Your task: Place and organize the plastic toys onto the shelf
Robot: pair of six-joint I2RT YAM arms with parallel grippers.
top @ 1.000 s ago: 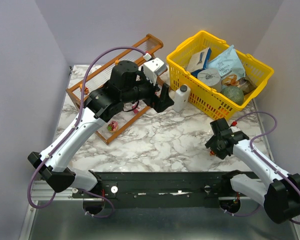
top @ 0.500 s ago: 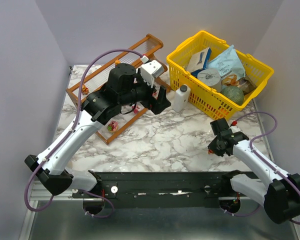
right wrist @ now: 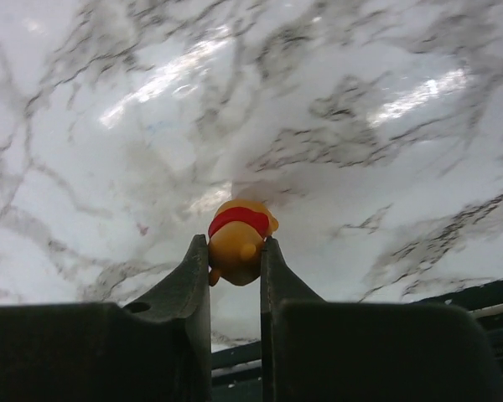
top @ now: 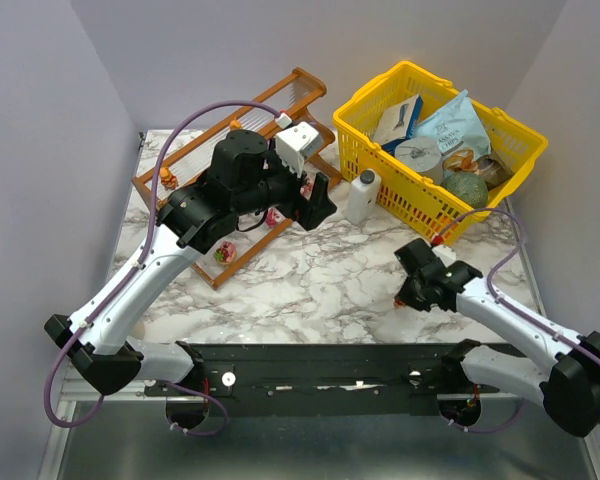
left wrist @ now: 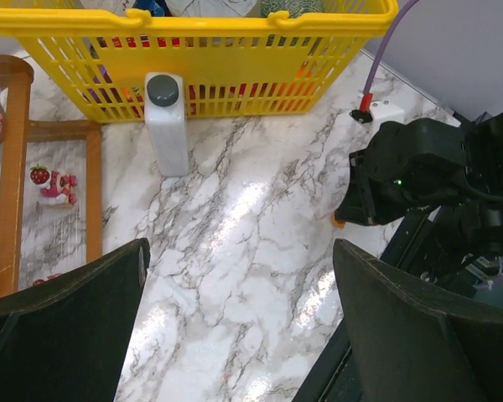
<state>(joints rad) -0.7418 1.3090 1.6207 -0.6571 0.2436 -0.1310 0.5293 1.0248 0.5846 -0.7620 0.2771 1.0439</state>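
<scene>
My right gripper (right wrist: 235, 251) is shut on an orange toy figurine with a red band (right wrist: 239, 241) and holds it just above the marble table. In the top view this gripper (top: 406, 292) is right of centre. It also shows in the left wrist view (left wrist: 377, 188). My left gripper (top: 318, 200) is open and empty, raised over the table between the shelf (top: 298, 78) and the white bottle. Its fingers (left wrist: 67, 322) stand wide apart. The shelf carries an orange toy (top: 167, 180), a pink and green toy (top: 224, 252) and a pink toy (top: 273, 215). A red and pink toy (left wrist: 50, 184) lies on a tier.
A small white bottle (top: 361, 195) (left wrist: 165, 126) stands in front of the yellow basket (top: 365, 95) (left wrist: 193, 21), which holds packaged goods. Grey walls close in the left, back and right. A black rail (top: 310, 380) runs along the near edge.
My right gripper has moved left over the table with the orange toy in it. My left gripper has shifted slightly left and stays open.
</scene>
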